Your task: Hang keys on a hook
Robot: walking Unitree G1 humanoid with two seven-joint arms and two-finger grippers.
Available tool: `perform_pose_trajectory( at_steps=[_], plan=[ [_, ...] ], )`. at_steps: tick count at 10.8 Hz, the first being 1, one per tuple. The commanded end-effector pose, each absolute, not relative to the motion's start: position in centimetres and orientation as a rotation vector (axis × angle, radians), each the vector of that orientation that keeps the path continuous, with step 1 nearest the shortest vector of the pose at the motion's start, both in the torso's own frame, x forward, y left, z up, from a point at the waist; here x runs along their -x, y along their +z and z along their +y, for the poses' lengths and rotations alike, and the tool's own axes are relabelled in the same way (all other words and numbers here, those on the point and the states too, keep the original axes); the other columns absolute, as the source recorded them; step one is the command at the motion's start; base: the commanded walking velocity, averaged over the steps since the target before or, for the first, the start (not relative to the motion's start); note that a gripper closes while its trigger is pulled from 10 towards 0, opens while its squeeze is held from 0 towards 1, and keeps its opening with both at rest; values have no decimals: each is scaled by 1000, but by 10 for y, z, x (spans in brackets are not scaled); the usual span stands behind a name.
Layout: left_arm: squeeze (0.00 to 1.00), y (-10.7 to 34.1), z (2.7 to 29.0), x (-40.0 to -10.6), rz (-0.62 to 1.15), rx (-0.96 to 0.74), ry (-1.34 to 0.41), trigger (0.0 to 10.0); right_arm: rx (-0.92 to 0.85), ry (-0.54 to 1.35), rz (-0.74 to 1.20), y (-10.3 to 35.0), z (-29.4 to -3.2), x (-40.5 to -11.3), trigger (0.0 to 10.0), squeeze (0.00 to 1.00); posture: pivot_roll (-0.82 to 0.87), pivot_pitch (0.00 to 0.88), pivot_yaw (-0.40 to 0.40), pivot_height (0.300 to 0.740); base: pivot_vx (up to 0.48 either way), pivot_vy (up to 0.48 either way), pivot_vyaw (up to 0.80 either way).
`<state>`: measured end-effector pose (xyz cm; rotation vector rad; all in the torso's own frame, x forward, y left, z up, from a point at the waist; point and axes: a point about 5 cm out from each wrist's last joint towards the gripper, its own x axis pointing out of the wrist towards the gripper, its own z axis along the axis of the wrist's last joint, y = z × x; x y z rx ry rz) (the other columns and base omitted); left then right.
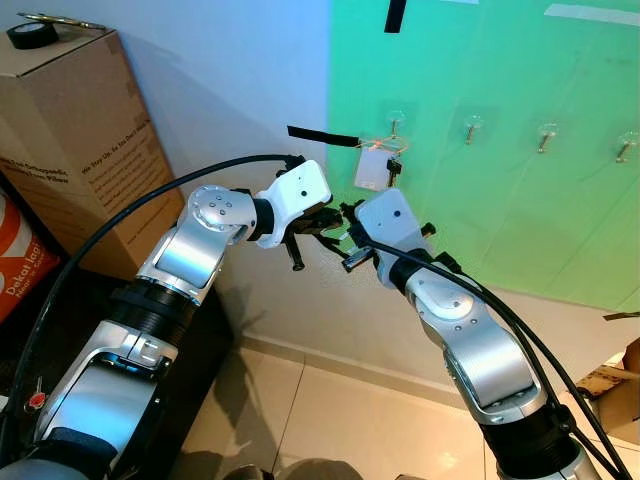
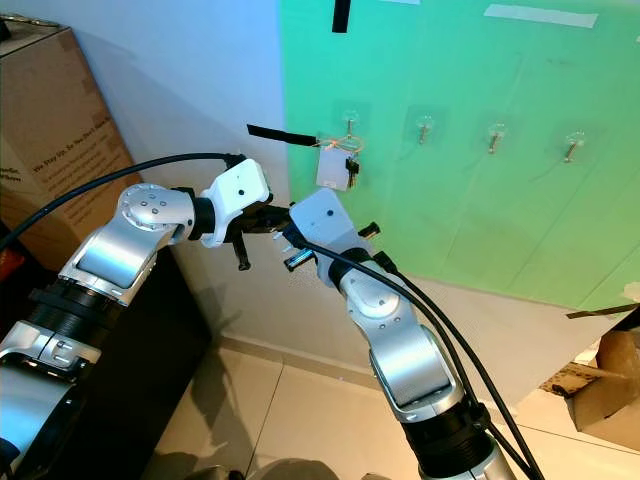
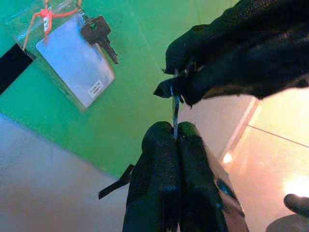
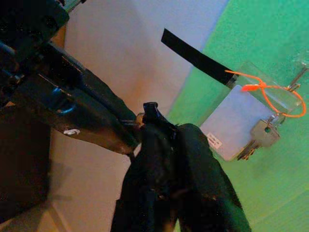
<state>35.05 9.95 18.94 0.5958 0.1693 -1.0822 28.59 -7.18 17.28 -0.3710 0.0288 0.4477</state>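
Silver arms, flat keys, clear hook

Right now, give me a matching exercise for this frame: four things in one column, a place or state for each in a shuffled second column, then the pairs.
1. keys
2. tape roll
3. left gripper
4. rightmost hook

A. bare, on the green panel
B. hanging from the leftmost hook with a clear tag
C. on top of the cardboard box
D. fingers pinched together, meeting the right gripper

Pairs: 1-B, 2-C, 3-D, 4-A
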Motion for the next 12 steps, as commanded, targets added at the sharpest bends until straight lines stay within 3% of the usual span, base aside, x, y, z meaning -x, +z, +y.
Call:
perform_pose_trajectory(
  at_steps=[1,4,7,12],
  plan=[
    [0,189,101,-351,178,-610,-1081,0,373,437,5,178,-73,-290,0,0,-116,0,49,740,0,0,0],
    [0,187,106,-351,168,-598,-1068,0,302,457,-8,182,-76,-289,0,0,-119,0,48,740,0,0,0],
    [0,181,116,-346,138,-545,-1093,0,173,634,-11,189,-74,-278,0,0,-119,0,39,740,0,0,0],
    [0,179,130,-344,130,-545,-1109,0,180,768,12,187,-74,-268,0,0,-122,0,36,740,0,0,0]
  ],
)
